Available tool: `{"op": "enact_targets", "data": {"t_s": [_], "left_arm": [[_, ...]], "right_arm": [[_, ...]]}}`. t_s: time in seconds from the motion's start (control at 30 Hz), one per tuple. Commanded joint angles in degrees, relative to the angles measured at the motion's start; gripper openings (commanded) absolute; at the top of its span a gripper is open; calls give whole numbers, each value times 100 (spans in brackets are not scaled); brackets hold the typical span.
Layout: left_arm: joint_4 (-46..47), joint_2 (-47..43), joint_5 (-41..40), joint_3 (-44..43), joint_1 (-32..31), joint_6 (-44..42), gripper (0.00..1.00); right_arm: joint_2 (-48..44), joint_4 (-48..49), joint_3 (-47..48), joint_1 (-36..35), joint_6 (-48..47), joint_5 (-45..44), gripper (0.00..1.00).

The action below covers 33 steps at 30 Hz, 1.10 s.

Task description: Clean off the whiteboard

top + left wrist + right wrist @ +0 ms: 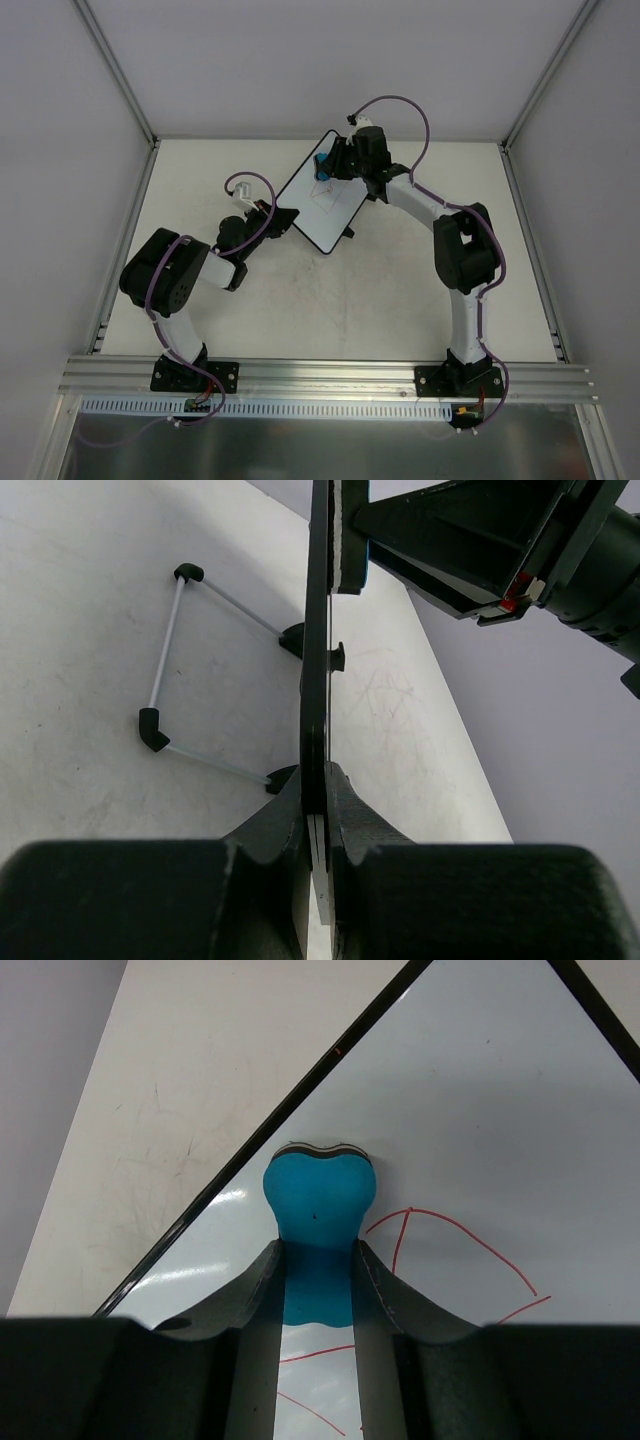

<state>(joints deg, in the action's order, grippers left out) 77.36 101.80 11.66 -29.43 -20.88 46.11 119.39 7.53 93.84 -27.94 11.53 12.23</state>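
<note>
So, I have the left gripper (pixel 318 780) clamped tight on the whiteboard (pixel 312 215) by its edge and the right gripper (pixel 318 1250) pinching the eraser (pixel 318 1195) over it, with the red scribbles (pixel 455 1230) mostly unwiped.

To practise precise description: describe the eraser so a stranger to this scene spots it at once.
On the white table, find the black-rimmed whiteboard set at an angle. Near its far corner the right claw pinches the eraser. It is the only bright blue thing, bone-shaped, beside thin red scribbles.
</note>
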Motion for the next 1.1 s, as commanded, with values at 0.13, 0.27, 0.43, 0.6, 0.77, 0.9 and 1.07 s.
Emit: {"op": "enact_targets", "data": {"t_s": [0.13, 0.27, 0.43, 0.6, 0.77, 0.9, 1.07], "left_arm": [[1844, 253, 12, 25, 41, -462, 0], [1879, 235, 20, 51, 41, -480, 0], [1888, 183, 38, 113, 41, -506, 0], [1897, 139, 12, 209, 41, -445, 0], [1897, 147, 29, 218, 41, -401, 0], [1897, 191, 91, 183, 41, -374, 0], [1897, 182, 161, 113, 49, -374, 0]], "right_arm": [[119, -918, 670, 17, -90, -291, 0], [408, -1262, 925, 157, 130, -256, 0], [602, -1333, 908, 456, 622, 25, 0], [664, -1447, 706, 650, 1060, -36, 0], [699, -1456, 416, 869, 1352, 60, 0], [655, -1456, 372, 870, 1290, 69, 0], [620, -1456, 328, 852, 1229, 122, 0]]}}
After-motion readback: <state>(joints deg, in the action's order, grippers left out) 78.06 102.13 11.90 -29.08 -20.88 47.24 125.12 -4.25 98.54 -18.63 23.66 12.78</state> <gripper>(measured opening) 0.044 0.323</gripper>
